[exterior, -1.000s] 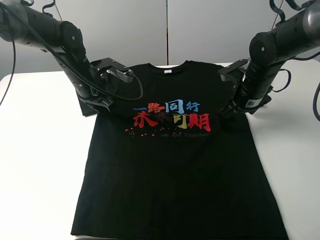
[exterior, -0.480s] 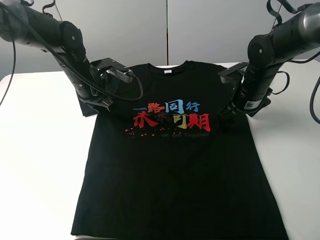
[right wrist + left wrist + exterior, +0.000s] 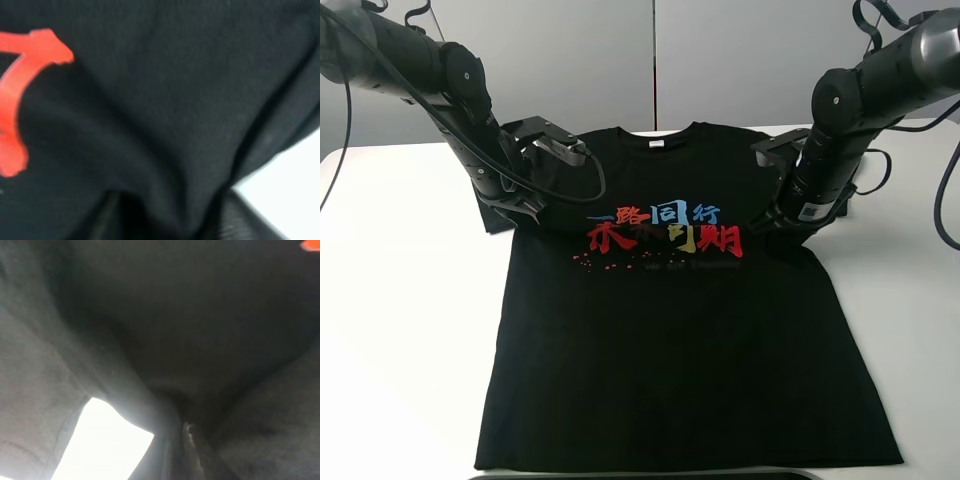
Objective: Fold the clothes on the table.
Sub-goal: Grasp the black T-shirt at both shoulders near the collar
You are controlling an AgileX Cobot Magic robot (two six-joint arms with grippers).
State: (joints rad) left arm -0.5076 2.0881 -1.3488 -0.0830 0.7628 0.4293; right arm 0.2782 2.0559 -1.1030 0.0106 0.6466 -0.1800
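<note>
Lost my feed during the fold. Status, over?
Left gripper shut on T-shirt shoulder. Right gripper at other shoulder, grip unclear. T-shirt flat, print up. Nothing blocking.

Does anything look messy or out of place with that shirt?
Nothing is damaged. The T-shirt lies flat, print up; its cloth only bunches beside the left claw and right claw near the sleeves.

Rear of scene: pale grey wall panels (image 3: 740, 60), plain, flat. Vertical seam (image 3: 653, 60) dividing two panels, just right of centre in high view. Dark curved strip (image 3: 650, 476) along lower frame edge; identity unclear.
</note>
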